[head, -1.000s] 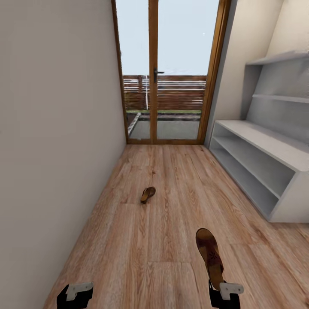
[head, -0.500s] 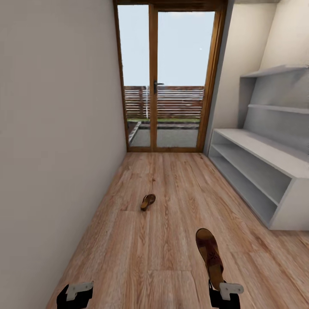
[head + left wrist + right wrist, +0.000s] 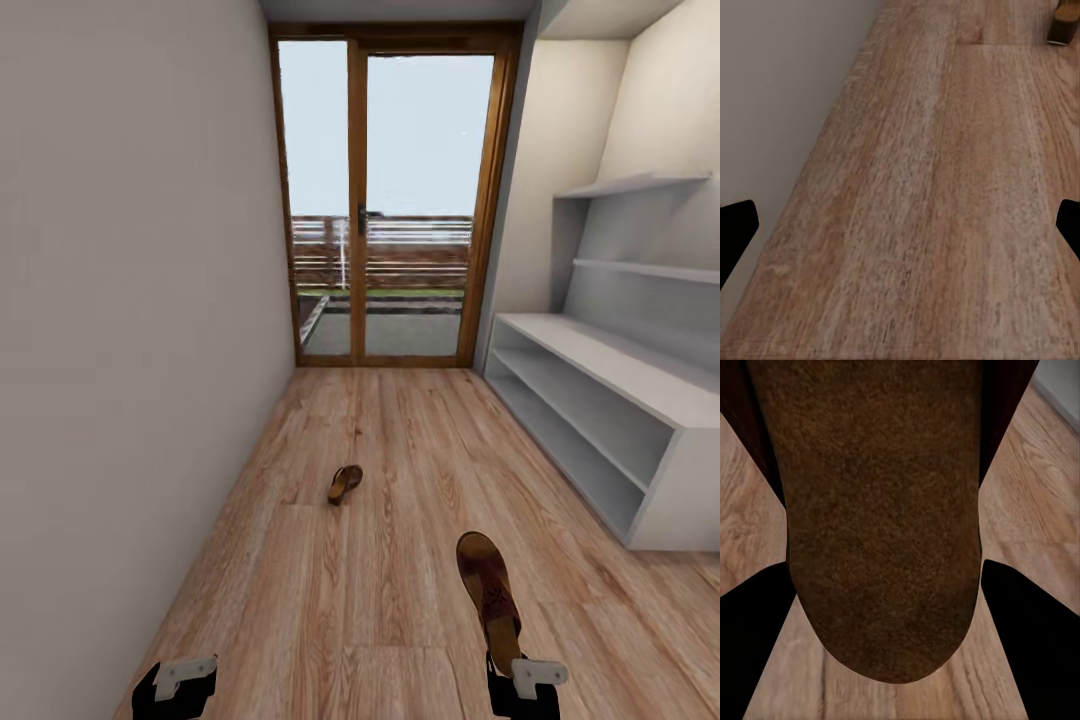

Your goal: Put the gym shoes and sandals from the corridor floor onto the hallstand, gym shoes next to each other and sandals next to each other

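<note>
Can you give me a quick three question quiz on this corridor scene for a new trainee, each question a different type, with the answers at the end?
1. True or false: the right gripper is shut on a sandal.
2. Multiple choice: the other sandal lies A) on the hallstand, B) on the corridor floor ahead of the robot, C) in the left gripper.
3. Fill in: the hallstand stands along the robot's ____ side of the corridor.

Key: 1 true; 2 B; 3 right. The left gripper is open, with bare floor between its fingers.
</note>
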You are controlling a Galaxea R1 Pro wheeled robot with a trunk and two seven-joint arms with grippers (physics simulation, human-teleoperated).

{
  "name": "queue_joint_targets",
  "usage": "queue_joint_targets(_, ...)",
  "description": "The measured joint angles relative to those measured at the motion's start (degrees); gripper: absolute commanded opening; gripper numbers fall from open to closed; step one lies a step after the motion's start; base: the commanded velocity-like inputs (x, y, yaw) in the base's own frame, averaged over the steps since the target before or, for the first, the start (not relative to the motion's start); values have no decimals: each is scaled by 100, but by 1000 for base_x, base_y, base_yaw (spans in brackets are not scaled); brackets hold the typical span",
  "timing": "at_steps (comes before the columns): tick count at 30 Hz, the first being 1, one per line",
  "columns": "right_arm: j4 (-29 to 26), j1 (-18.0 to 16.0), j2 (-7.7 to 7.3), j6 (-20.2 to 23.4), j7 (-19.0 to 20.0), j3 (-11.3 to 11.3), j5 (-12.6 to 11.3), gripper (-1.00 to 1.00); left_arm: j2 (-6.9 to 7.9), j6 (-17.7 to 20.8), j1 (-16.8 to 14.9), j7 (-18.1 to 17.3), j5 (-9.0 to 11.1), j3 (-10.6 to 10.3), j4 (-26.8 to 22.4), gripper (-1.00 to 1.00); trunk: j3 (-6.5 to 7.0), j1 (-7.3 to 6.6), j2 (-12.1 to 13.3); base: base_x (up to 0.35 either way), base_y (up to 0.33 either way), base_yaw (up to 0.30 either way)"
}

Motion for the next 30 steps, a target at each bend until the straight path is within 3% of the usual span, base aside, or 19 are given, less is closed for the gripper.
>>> queue_joint_targets(14, 2, 0, 41, 0, 1, 9, -3, -100, 0, 0, 0, 0, 5, 0, 0, 100, 241, -307, 562, 0, 0, 0)
queue_joint_targets(30, 2, 0, 37, 0, 0, 0, -8, -100, 2, 0, 0, 0, 10, 0, 0, 100, 394, -659, 1203, 0, 0, 0)
